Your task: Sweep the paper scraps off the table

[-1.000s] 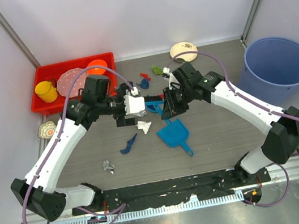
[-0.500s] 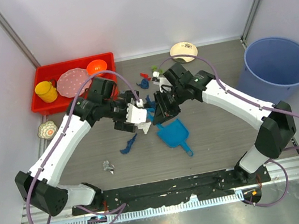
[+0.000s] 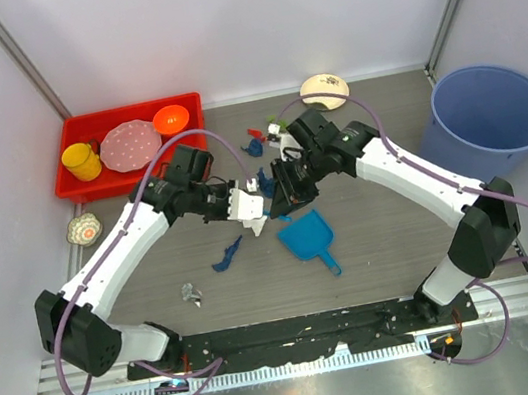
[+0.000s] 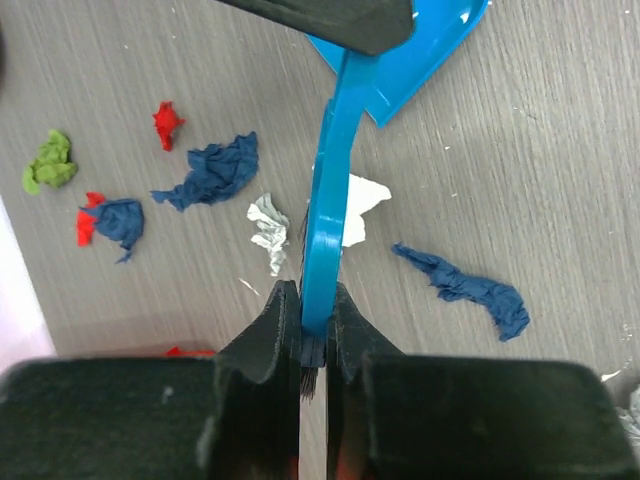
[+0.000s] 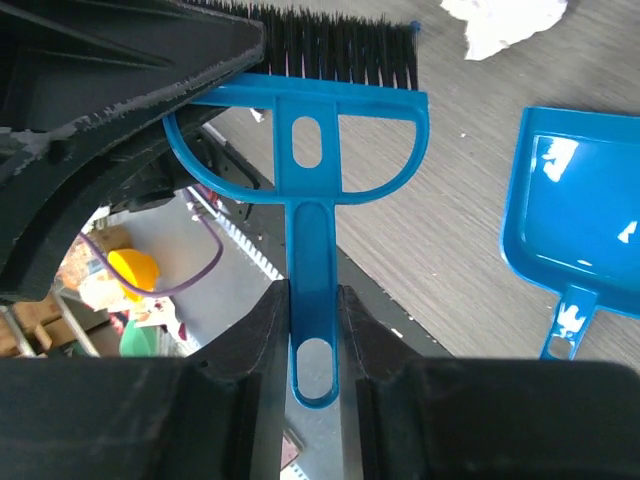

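The brush [image 5: 305,170] was gripped by left fingers [image 4: 275,330] and right fingers [image 5: 265,330] alike, just beside the dustpan [image 5: 585,230]; pulled unevenly, it could be dropped onto the paper scraps [image 4: 215,172].

Top external view: fixed high, above and behind the arm bases [image 3: 152,343], facing steeply down. It covers the whole counter [image 3: 402,235], with the near edge at the bottom of the view.

Left wrist view: mounted on the left hand [image 4: 312,295], close to the counter, facing down along its fingers.

Right wrist view: mounted on the right hand [image 5: 310,290], also close, facing along its fingers.

All three views share the brush [image 4: 325,190], the dustpan [image 5: 580,210] and one white scrap [image 4: 362,200] at mid-counter.
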Motion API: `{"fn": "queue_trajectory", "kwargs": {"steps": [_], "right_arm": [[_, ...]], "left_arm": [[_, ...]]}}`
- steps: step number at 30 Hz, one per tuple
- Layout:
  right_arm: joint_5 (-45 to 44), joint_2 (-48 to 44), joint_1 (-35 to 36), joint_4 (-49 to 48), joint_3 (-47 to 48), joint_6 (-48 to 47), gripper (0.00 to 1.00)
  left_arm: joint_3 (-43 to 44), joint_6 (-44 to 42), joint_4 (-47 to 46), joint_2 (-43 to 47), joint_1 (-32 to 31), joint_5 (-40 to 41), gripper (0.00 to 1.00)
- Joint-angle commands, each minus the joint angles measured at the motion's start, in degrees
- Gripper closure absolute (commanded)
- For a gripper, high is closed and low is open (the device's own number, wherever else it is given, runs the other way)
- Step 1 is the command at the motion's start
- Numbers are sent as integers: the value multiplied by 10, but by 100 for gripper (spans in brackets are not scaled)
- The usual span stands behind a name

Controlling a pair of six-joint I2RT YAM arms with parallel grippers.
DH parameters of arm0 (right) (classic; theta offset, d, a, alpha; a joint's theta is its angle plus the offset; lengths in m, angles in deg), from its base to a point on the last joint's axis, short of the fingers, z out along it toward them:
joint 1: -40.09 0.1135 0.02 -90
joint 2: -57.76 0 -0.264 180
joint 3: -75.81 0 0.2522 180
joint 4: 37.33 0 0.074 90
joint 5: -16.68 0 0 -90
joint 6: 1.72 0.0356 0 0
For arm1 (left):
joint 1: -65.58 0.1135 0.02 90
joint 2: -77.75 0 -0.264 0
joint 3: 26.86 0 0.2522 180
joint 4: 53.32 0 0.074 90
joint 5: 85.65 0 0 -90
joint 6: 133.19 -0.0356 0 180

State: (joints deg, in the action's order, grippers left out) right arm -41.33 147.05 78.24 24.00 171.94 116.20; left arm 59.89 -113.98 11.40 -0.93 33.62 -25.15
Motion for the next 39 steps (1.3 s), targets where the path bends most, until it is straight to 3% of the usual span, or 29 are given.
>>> {"fn": "queue_trajectory", "kwargs": {"steps": [1, 2, 3, 5, 8, 10, 13, 14, 17, 21, 26, 29, 30, 31, 34, 39], "right_arm": [[-83, -8, 4, 35, 66, -19, 99], [-127, -10, 3, 61, 115, -30, 92], [-174, -11, 3, 87, 147, -44, 67], [-342, -14, 3, 155, 248, -72, 47], [-614, -26, -4, 211, 334, -93, 25], [-739, -51, -48, 210, 333, -91, 21], [-744, -72, -130, 177, 281, -109, 12], [-711, -75, -194, 171, 259, -113, 11], [-686, -57, -272, 167, 237, -121, 11], [-693, -19, -322, 170, 237, -144, 11], [-618, 17, -363, 169, 217, -175, 13], [-639, 37, -369, 167, 198, -187, 21], [-635, 41, -372, 166, 197, -191, 28], [-612, 47, -374, 165, 197, -196, 53], [-575, 53, -374, 161, 221, -204, 99], [-482, 83, -372, 173, 312, -213, 99]], "left_arm": [[-23, 132, -98, 34, -6, 8, 100], [-42, 166, -137, 38, -6, 46, 100], [-50, 235, -155, 41, -6, 67, 100], [-60, 291, -182, 40, -5, 129, 100], [-44, 395, -177, 32, 11, 152, 100], [-39, 450, -175, 39, 26, 137, 100], [-45, 491, -183, 55, 37, 110, 100], [-50, 496, -188, 64, 39, 108, 100], [-60, 520, -197, 74, 40, 110, 100], [-91, 529, -228, 99, 45, 110, 100], [-96, 522, -217, 95, 51, 77, 100], [-92, 514, -210, 91, 51, 72, 100], [-89, 511, -206, 91, 51, 71, 100], [-81, 508, -198, 90, 51, 72, 100], [-65, 507, -181, 87, 51, 63, 100], [-53, 508, -176, 78, 50, 37, 100]]}}
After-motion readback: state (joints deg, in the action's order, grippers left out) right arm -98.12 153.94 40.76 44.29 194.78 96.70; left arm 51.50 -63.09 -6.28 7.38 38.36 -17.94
